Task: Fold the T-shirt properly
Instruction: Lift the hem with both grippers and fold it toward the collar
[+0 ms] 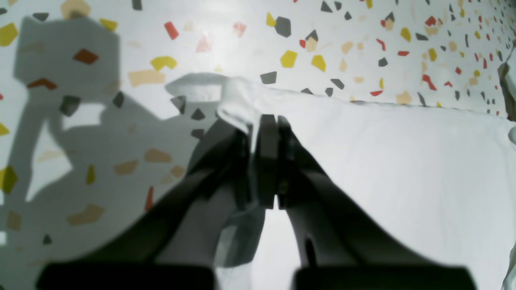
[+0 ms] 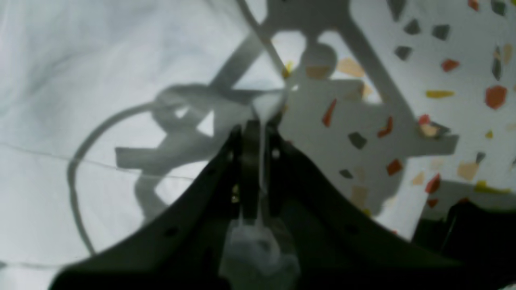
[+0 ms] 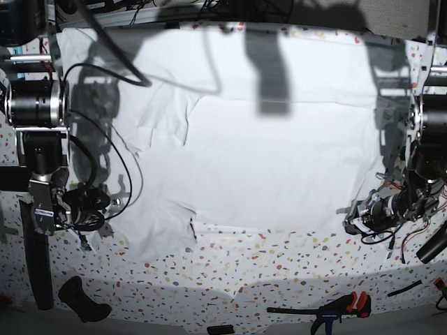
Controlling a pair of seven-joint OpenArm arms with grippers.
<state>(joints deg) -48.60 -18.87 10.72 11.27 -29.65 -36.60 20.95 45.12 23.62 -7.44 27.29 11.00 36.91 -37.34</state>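
1. We judge the grasp step done: the left gripper (image 1: 268,161) has its jaws pinched together on a corner of the white T-shirt (image 1: 403,169), whose cloth spreads away to its right.
2. The right gripper (image 2: 258,161) is likewise clamped on a thin edge of the shirt, which lies broad to its left over the speckled worktop (image 2: 443,60).
3. Next, we think both grippers must pull the held edge toward the front to straighten the shirt, keeping it taut.
4. We can read no brand, label or writing anywhere.
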